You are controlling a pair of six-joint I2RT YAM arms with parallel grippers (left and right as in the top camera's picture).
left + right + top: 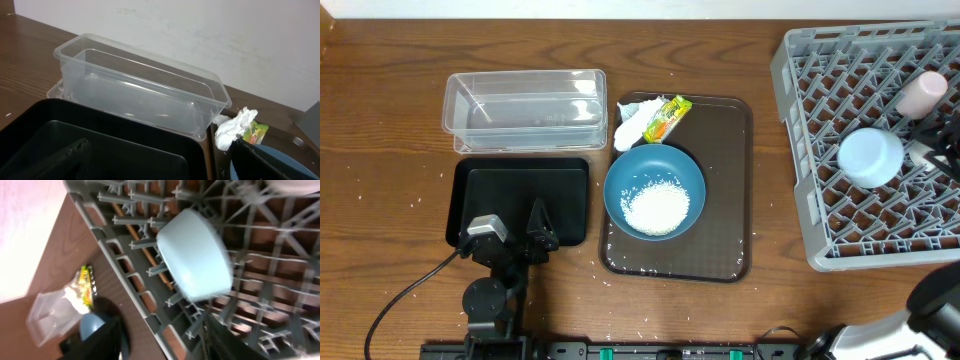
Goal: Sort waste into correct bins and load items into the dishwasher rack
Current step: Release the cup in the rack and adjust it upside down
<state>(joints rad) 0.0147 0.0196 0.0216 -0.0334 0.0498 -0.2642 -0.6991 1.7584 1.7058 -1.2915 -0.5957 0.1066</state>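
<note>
The grey dishwasher rack [800,120] stands at the right. In it lie a small light-blue bowl [870,157], tipped on the pegs [195,255], and a pink cup [921,93]. My right gripper [932,150] hovers just right of the bowl, open [170,345], with the bowl clear of its fingers. A large dark-blue bowl [654,190] holding white rice [655,208] sits on the brown serving tray [725,170]. Beside it lie a white tissue [632,127] and a snack wrapper [667,117]. My left gripper [515,228] is open and empty over the black tray-bin [520,190].
The clear plastic tub [525,110] stands behind the black bin [125,150] and is empty [140,95]. Loose rice grains are scattered in the dark-blue bowl. A thin strip of table shows through the rack beside the light-blue bowl.
</note>
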